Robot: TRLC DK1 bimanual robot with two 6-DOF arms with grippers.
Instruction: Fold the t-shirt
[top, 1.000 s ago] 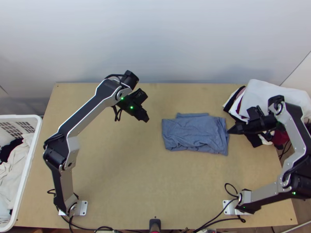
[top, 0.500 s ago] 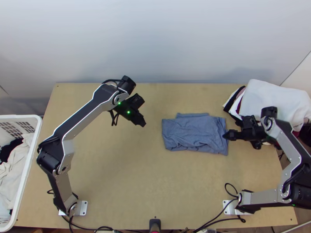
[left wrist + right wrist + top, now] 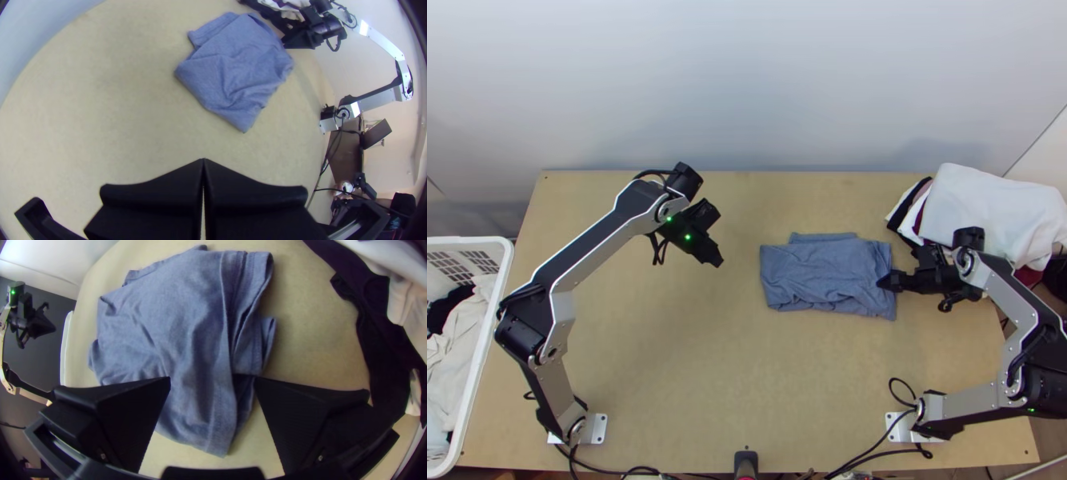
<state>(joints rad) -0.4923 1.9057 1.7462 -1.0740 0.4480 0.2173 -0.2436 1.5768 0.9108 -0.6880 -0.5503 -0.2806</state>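
Your light wooden table (image 3: 667,352) carries the blue t-shirt (image 3: 819,280) right of middle — folded to a rough rectangle, wrinkled, a strip poking out on the far side. At your far right corner there's a loose clothes pile (image 3: 995,208), white on top, spilling past the edge — plus black cables (image 3: 871,454) along the near edge.

The folded blue t-shirt (image 3: 819,274) lies on the table (image 3: 691,384) between both arms.
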